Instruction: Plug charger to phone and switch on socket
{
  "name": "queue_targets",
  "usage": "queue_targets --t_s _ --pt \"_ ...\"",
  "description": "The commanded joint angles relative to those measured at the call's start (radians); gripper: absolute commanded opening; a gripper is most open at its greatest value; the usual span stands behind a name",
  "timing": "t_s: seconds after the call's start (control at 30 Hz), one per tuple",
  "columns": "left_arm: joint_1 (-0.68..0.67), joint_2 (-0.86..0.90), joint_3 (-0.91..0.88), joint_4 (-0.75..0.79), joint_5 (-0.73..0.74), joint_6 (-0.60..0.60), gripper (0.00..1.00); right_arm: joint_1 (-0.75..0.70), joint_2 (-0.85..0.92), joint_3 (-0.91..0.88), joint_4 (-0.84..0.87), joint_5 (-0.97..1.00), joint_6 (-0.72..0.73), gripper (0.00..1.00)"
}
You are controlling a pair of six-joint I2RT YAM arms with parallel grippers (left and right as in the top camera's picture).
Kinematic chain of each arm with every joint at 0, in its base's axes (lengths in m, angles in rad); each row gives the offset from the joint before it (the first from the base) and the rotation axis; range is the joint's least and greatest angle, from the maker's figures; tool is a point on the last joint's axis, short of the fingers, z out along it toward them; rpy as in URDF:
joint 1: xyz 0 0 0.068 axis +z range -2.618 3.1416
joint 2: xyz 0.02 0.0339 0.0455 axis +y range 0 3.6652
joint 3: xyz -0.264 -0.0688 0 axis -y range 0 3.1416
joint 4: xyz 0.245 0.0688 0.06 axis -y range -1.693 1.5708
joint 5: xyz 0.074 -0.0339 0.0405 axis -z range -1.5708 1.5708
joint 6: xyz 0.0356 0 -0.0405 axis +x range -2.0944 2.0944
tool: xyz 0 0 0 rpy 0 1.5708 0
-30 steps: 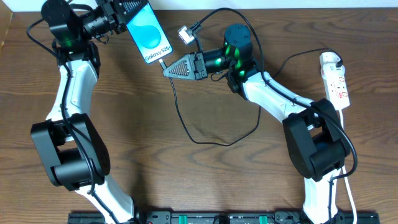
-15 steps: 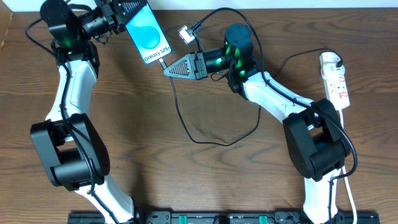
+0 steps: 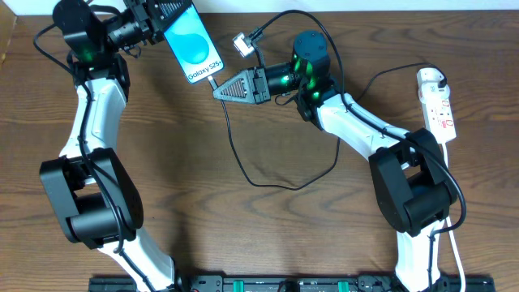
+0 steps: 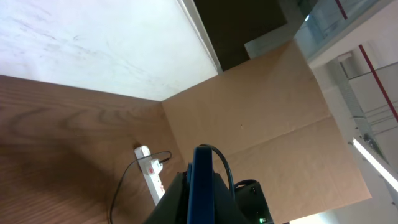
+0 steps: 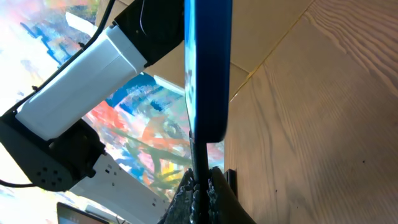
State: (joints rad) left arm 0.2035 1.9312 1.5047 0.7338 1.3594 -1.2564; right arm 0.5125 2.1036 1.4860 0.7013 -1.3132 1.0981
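Black charger [image 5: 199,158] tip, pinched in the right gripper [image 3: 219,92], is at the bottom edge of the phone [image 3: 195,45] that the left gripper [image 3: 169,16] clamps; the socket [image 3: 442,113] far right of it awaits switching.

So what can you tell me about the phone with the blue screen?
The phone is a slim rectangle with a dark frame and a bright blue screen showing a darker circle and the words Galaxy S25+. It is held tilted above the wooden table, screen up. The left fingers clamp its top end. The black tip of the charger meets its bottom edge, pinched by the right fingers.
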Motion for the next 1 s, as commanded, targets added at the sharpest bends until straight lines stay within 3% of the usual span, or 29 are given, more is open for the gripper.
queue_targets --t_s 0.0,0.97 --pt "-0.015 -0.036 0.021 0.008 0.003 -0.004 0.07 -0.009 0.006 0.013 0.007 0.021 -0.014 0.01" --pt "-0.020 -0.036 0.021 0.008 0.074 0.007 0.07 -0.008 0.006 0.013 0.007 0.096 -0.014 0.01"
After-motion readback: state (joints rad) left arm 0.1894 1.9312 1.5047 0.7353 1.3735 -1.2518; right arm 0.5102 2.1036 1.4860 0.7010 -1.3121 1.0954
